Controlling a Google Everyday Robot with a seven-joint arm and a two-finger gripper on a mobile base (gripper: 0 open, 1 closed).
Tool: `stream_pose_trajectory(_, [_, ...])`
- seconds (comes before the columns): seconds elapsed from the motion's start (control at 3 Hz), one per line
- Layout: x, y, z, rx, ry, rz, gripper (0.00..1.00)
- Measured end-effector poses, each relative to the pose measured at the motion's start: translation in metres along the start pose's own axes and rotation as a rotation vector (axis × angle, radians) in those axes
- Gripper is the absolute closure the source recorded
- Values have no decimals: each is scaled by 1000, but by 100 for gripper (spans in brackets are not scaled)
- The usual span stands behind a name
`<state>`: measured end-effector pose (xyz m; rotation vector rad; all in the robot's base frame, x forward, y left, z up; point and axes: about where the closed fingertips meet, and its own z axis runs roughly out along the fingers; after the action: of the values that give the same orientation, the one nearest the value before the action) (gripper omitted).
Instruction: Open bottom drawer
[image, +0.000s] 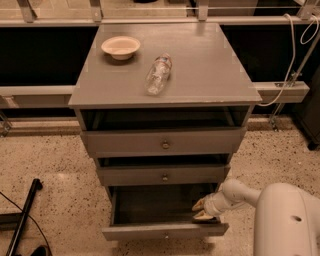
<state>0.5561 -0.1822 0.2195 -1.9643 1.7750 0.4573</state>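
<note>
We see the gripper (202, 210) inside the pulled-out bottom drawer (165, 231), fingers (199, 204) apart, seemingly empty, probably hooked behind its front.

1. The gripper (200, 210) sits inside the right end of the pulled-out bottom drawer (150, 231), its fingers apart.
2. The drawer's knob (166, 235) is below and to its left.
3. Above it are the middle drawer (130, 176) and top drawer (125, 142).
4. Higher up and to the left lie a bottle (158, 74) and a bowl (120, 47).
</note>
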Motion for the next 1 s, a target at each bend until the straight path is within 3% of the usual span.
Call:
stream_pose_trajectory(0.33, [15, -9, 20, 9, 5, 32, 69])
stream_pose_trajectory(0.67, [44, -6, 46, -10, 49, 69, 81])
stream_pose_trajectory(1.0, [65, 0, 70, -52, 70, 93, 83])
